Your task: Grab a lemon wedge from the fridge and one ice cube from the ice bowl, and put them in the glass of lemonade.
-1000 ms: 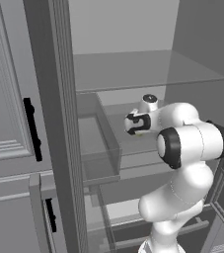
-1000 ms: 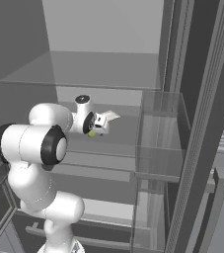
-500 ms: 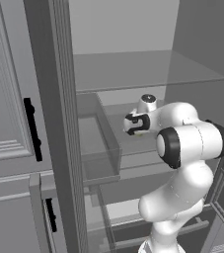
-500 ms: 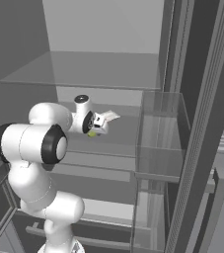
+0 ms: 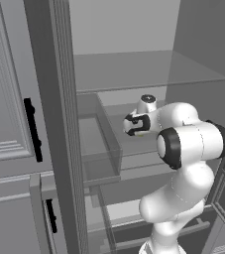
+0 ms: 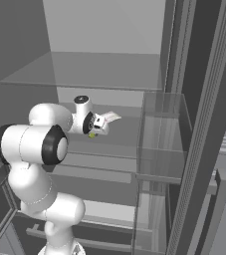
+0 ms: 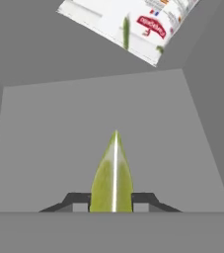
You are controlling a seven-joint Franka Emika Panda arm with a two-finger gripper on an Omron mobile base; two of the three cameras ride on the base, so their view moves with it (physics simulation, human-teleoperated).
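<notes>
Lemon wedge: we see the yellow-green lemon wedge (image 7: 113, 175) standing point-up between the two dark finger tips in the hand view; from the right base view it is a small yellow speck (image 6: 91, 135) just under the hand, on a fridge shelf.
Pincer: the pincer (image 7: 112, 202) has a tip pressed against each flank of the wedge, so we read it as clamped on the wedge; whether the wedge has left the shelf, we cannot tell.
Fridge: the fridge (image 5: 134, 74) stands open, the arm reaching in at mid height; its pale shelf (image 6: 84, 74) above the hand is bare where visible, and the one just below the hand holds the white package.
Door bin: the clear door bin (image 6: 162, 134) beside the arm appears to hold nothing.
Package: a white printed package (image 7: 128, 24) lies on the shelf beyond the wedge, well apart from it.
Progress: we judge the first pick to be in hand. Carrying the wedge to the glass, and the whole ice-cube step, remain.
</notes>
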